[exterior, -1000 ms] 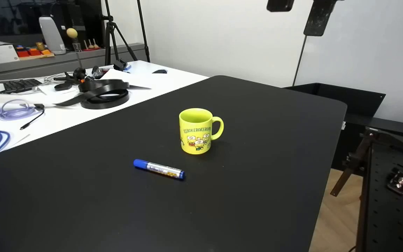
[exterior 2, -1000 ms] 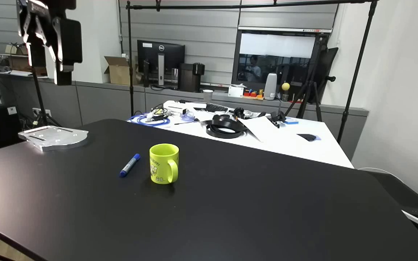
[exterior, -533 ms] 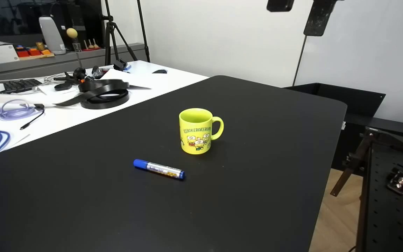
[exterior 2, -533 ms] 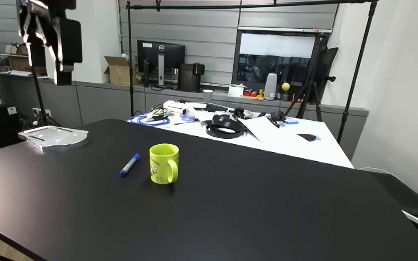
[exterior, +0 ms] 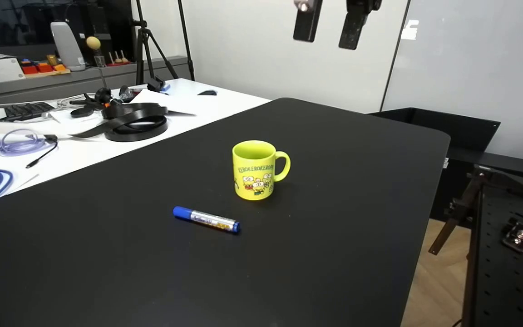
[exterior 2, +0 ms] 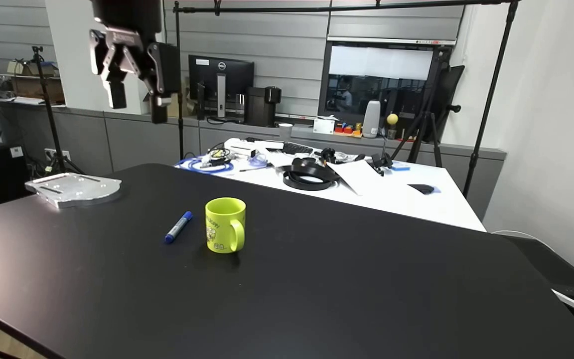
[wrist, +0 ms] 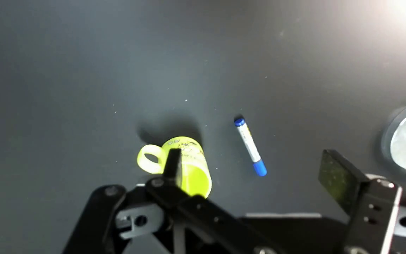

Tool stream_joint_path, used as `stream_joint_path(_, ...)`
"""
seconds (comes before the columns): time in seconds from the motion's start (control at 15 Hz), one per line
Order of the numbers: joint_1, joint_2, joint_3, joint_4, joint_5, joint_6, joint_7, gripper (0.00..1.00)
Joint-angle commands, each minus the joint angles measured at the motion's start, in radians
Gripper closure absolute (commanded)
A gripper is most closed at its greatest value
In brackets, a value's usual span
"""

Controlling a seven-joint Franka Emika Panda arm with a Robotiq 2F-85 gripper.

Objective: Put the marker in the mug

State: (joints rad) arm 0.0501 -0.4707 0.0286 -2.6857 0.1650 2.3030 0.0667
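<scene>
Inside the surface's (exterior 2: 317, 299) edges, the marker (exterior: 214, 221) is lying near the mug (exterior: 253, 179); the end effector (exterior 2: 138, 112) is hovering, jaws apart.

Black tool (exterior 2: 138, 107); blocky dark fingertips (exterior: 306, 27); grey metal bracket (wrist: 152, 218) with round hole; shiny screw (wrist: 385, 183).

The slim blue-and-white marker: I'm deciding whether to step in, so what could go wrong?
The open jaws might bump the upright, handled yellow mug: in the wrist view one jaw overlaps it, and the slim blue-and-white marker lies close beside it. The marker's barrel looks round, so a poor pinch may roll it along the black tabletop. It lies flat; carried level, it could snag on the mug.
</scene>
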Motion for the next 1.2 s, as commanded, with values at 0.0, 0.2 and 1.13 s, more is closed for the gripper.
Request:
stream_joint_path(0.0, -0.016, 0.256, 0.006, 0.173, -0.085, -0.016, -0.039, 0.0)
stream_joint_path(0.2, -0.009, 0.244, 0.003, 0.143, -0.081, 0.002, -0.044, 0.0)
stream_joint_path(1.13, 0.048, 0.719, 0.052, 0.357, -0.44, 0.197, 0.037, 0.0)
